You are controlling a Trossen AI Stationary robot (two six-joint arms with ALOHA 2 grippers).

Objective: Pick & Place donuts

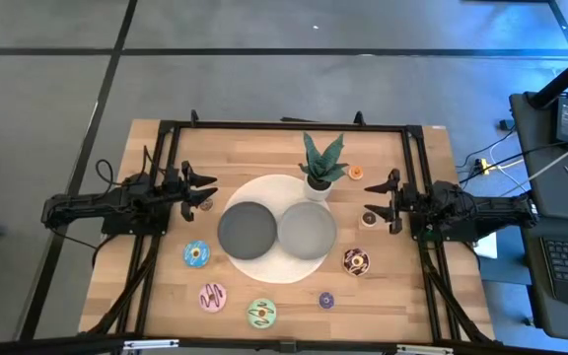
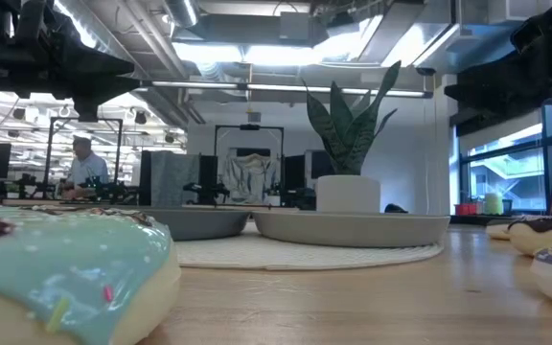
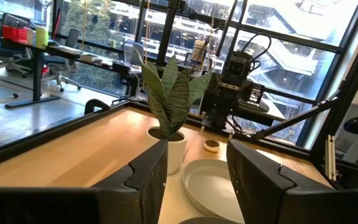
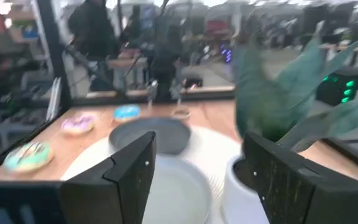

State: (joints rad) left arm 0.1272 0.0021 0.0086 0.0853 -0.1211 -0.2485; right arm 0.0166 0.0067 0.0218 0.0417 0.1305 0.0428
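Observation:
Several toy donuts lie flat on the wooden table (image 1: 166,306): a blue one (image 1: 197,254), a pink one (image 1: 212,296), a green one (image 1: 261,314), a brown sprinkled one (image 1: 356,261), and minis in purple (image 1: 326,300), brown (image 1: 369,218) and orange (image 1: 356,173). The green donut fills the low view's near left. My left gripper (image 1: 203,191) hovers open at the table's left side, pointing level toward the middle. My right gripper (image 1: 376,200) hovers open at the right side, facing it. Both sets of fingers (image 3: 148,180) (image 4: 129,168) have nothing between them.
Two round grey dishes (image 1: 247,229) (image 1: 307,229) sit side by side on a white round mat (image 1: 264,268) at mid table. A potted plant (image 1: 320,168) in a white pot stands on the mat's far edge. A black frame (image 1: 284,125) borders the table. A person (image 2: 86,168) shows far behind.

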